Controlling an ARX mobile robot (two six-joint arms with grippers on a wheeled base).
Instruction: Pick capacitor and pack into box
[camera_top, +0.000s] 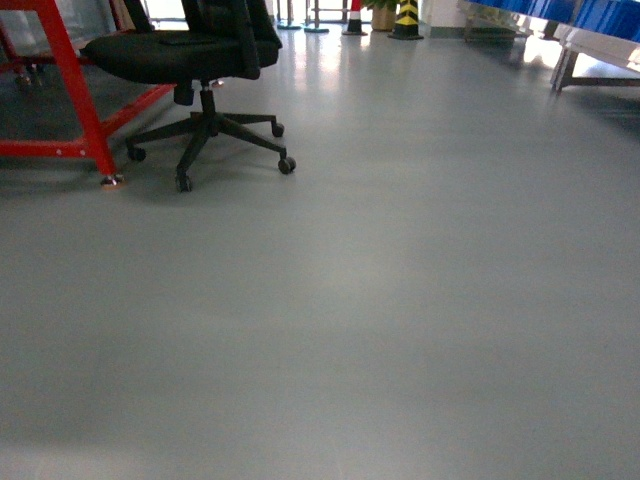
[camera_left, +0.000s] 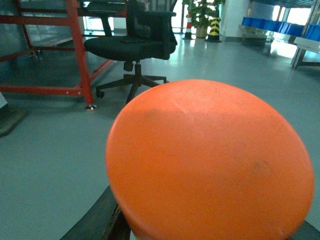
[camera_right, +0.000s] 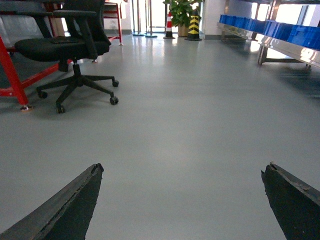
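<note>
The box could not be found in the head, left wrist or right wrist view. An orange domed object (camera_left: 210, 160), smooth and matte, filled the left wrist view above the grey floor (camera_top: 400, 330); it was the capacitor, held in the left gripper.

Looks like a factory or warehouse work hall, not an office. Wide open grey coated floor (camera_top: 400, 300), glossy, reflecting light from the far end. Red steel frame (camera_top: 75, 90) on levelling feet at the left, black swivel office chair (camera_top: 200, 70) on castors parked against it. Rows of blue plastic bins (camera_right: 270, 27) sit on metal racking along the right wall. Yellow-and-black striped safety post (camera_right: 194, 25) and a red-and-white cone (camera_right: 168, 22) stand by the far doorway, potted plant (camera_right: 181, 12) just beside them.
</note>
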